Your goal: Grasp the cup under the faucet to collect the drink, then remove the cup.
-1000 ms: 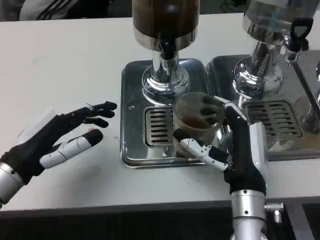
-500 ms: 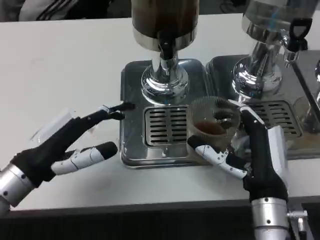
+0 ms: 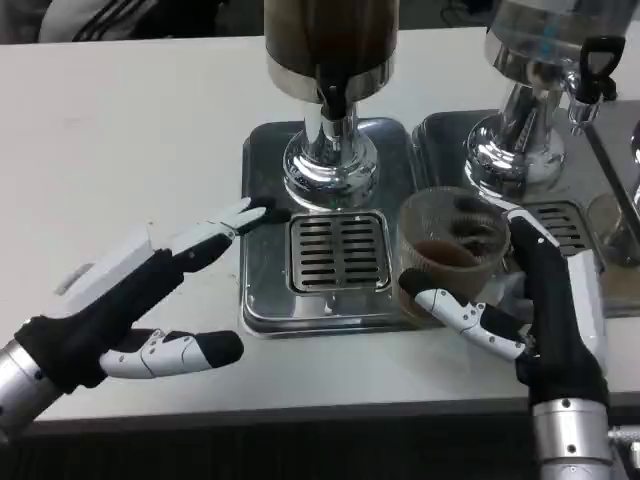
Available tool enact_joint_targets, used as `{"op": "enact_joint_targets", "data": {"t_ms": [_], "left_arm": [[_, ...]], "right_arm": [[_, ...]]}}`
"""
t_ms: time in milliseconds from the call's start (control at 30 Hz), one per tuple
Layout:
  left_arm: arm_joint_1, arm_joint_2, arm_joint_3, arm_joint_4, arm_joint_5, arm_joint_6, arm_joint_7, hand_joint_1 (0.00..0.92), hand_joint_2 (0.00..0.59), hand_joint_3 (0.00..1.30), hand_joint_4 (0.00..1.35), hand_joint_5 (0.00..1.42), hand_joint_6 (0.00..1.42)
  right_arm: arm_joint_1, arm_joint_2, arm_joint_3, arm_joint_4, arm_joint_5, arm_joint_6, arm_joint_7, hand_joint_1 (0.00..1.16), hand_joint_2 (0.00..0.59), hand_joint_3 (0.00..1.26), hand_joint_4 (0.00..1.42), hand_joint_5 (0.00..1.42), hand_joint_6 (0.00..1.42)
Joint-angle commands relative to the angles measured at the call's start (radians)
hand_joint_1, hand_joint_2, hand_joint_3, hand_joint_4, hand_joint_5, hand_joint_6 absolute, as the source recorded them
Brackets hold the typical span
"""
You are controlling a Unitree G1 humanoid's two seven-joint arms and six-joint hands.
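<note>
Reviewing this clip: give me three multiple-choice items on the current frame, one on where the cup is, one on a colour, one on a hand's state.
1. Where is the cup?
A. right of the drain grille
B. centred on it
C. left of the tray

2. What colour is the drink in it?
A. green
B. brown
C. clear

3. What is the left hand doing?
A. holding the cup
B. gripping the faucet
C. holding nothing, fingers spread

Answers: 1 A, the right hand holds it beside the grille. 2 B, brown liquid shows through its wall. 3 C, its fingers reach over the tray edge, empty.

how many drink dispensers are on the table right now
2. A dark-filled dispenser stands top centre on its steel drip tray; a clear dispenser stands top right, cut off by the picture's edge. Others may lie beyond it.
</note>
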Motion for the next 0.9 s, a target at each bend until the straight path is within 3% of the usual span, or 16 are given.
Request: {"op": "enact_joint_targets", "data": {"t_ms": [33, 500, 900], "left_arm": [[0.035, 0.036, 0.009, -0.058, -0.007, -0.025, 0.0, 0.0, 0.049, 0.12, 0.0, 0.01, 0.08], [0.128, 0.089, 0.011, -0.226, -0.055, -0.041, -0.006, 0.0, 0.041, 0.1, 0.0, 0.0, 0.06], [0.157, 0.118, 0.008, -0.294, -0.099, -0.038, -0.023, 0.0, 0.041, 0.1, 0.0, 0.0, 0.06]], "right_arm": [[0.017, -0.007, -0.017, -0.078, 0.017, -0.004, 0.02, 0.86, 0.188, 0.7, 0.92, 1.1, 1.42], [0.114, -0.017, -0.038, -0.268, 0.046, 0.03, 0.11, 0.87, 0.172, 0.72, 0.93, 1.11, 1.42], [0.173, -0.011, -0.035, -0.37, 0.059, 0.044, 0.17, 0.87, 0.172, 0.73, 0.94, 1.12, 1.42]]}}
